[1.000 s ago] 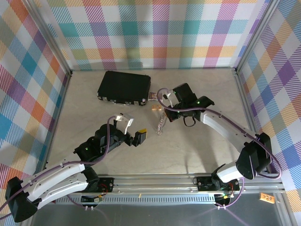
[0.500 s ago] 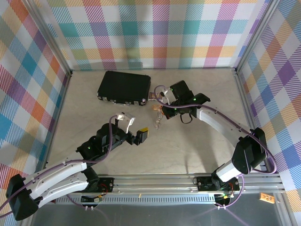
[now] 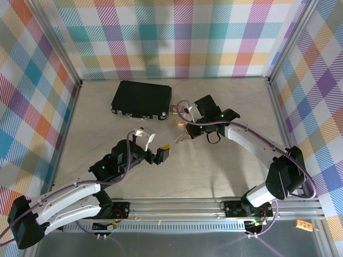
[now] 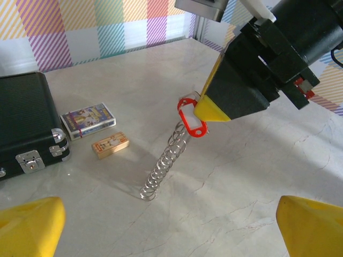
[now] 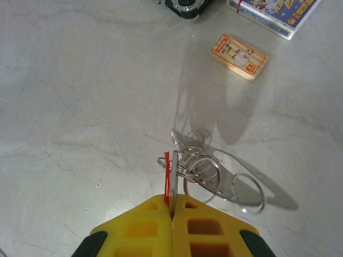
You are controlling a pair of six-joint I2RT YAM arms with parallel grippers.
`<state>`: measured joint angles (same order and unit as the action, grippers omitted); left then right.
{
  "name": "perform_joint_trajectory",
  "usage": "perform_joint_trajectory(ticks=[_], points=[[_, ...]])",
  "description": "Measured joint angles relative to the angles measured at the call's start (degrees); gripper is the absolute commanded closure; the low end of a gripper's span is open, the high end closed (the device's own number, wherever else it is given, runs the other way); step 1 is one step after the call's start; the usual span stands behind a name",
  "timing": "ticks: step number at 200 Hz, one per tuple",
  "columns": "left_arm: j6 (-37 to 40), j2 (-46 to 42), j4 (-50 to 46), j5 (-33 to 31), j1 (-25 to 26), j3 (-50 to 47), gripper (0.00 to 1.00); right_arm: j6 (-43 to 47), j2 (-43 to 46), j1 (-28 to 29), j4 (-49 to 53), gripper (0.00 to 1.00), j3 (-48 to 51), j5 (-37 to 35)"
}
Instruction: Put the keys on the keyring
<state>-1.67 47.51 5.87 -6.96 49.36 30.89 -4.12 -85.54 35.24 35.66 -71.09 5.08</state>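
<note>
Now the right gripper (image 5: 174,206) is clamped on the red keyring (image 4: 192,116), a silvery wire coil hangs from it slanting toward the table (image 4: 257,176), and the left gripper (image 4: 171,227) has its fingers far apart.

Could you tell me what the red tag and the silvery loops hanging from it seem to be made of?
The keyring looks like glossy red plastic: even colour, pale label window. The coil looks like thin bare metal, perhaps steel: silvery, with bright glints on the loops.
</note>
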Motion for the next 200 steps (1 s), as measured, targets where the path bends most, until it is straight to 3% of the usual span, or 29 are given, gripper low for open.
perform_joint_trajectory(ticks=[200], points=[[-2.43, 0.42, 2.95, 1.97, -0.04, -1.64, 0.0, -9.49, 9.42, 0.02, -6.58, 1.0, 22.91, 10.69]])
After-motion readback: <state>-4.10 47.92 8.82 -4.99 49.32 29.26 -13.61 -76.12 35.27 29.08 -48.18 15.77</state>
